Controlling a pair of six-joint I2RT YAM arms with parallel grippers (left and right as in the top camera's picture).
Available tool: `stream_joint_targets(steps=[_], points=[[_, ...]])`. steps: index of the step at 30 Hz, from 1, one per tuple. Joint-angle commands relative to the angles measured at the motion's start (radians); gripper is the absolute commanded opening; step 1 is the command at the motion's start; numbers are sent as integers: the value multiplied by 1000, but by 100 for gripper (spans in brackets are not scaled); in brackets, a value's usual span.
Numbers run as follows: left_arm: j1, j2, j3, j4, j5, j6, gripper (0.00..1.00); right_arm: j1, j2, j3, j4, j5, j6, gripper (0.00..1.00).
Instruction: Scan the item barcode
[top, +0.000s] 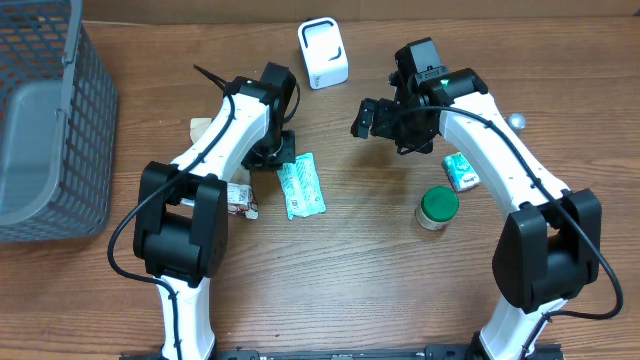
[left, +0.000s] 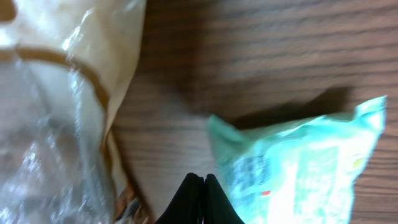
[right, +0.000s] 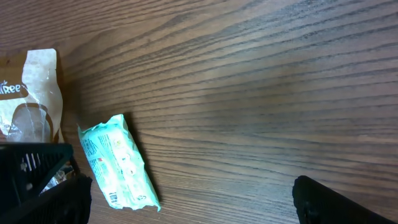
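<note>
Lettering "ree" on brown packet (right: 31, 115) (rest cut off).

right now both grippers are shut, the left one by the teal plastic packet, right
No: the right gripper is open, fingers wide apart in the right wrist view. The left gripper is shut by the teal plastic packet.
</note>
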Motion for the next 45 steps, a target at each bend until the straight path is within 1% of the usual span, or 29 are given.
stream_joint_targets(steps=[1, 7, 10, 13, 17, 19, 20, 23, 27, 28, 34, 38, 41, 45], points=[[5, 14, -10, -4, -32, -24, 4, 0, 9, 7, 1, -9, 1, 100], [3, 68, -12, 27, -25, -41, 4, 0, 9, 7, 0, -8, 1, 100], [3, 88, -12, 77, 26, -21, 4, 0, 9, 7, 1, -8, 1, 100], [5, 89, -11, 151, 178, 80, 4, 0, 9, 7, 2, -8, 1, 100], [5, 89, -11, 205, 462, 210, 4, 0, 9, 7, 1, -9, 5, 100], [5, 89, -10, 203, 516, 228, 4, 0, 9, 7, 1, -21, 4, 100], [7, 88, -6, 196, 515, 234, 4, 0, 9, 7, 2, -32, 4, 100], [38, 80, 48, 127, 449, 229, 4, 0, 9, 7, 2, -34, 4, 100], [103, 78, 212, -64, 417, 206, 4, -1, 9, 7, 2, -34, 4, 100], [111, 78, 228, -93, 404, 202, 4, -1, 9, 7, 2, -34, 4, 100], [114, 78, 230, -244, 325, 203, 4, -1, 9, 7, 2, -34, 4, 100], [92, 78, 221, -298, 323, 208, 4, -1, 9, 7, 2, -34, 4, 100], [82, 78, 221, -300, 322, 208, 4, -1, 9, 7, 2, -34, 4, 100], [60, 78, 219, -302, 245, 202, 4, -1, 9, 7, 2, -34, 4, 100]])
